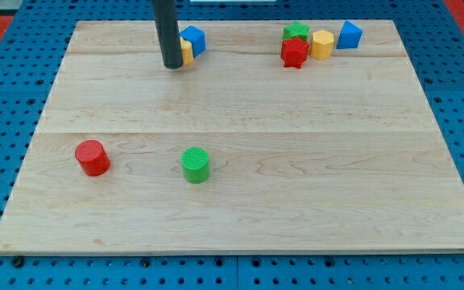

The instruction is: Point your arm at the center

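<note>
My tip [172,66] rests on the counter [240,121] near the view's top, touching a yellow block [187,51] beside a blue block [193,39]. I carry no fingers. The counter's center lies below, bare.

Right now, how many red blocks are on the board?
2. A red cylinder sits near the view's left edge, lower half. A red star block sits at the view's top right, touching the green star block. None looks hidden.
</note>
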You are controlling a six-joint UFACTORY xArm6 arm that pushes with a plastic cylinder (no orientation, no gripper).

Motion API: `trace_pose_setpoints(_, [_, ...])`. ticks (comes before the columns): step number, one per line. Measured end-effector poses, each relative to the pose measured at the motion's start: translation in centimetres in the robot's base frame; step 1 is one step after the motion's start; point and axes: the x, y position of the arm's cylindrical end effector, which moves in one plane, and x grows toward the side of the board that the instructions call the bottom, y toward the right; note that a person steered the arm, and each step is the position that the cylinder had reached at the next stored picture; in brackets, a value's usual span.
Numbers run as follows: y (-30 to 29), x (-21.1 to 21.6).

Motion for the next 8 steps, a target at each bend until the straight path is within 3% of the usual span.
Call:
trace_pose_setpoints(1, [1.4, 1.7])
trace_pose_setpoints(3, [1.3, 9.2])
trace_pose_setpoints(5, [5.7, 16.0])
trace_pose_setpoints(8, [9.8, 17.0])
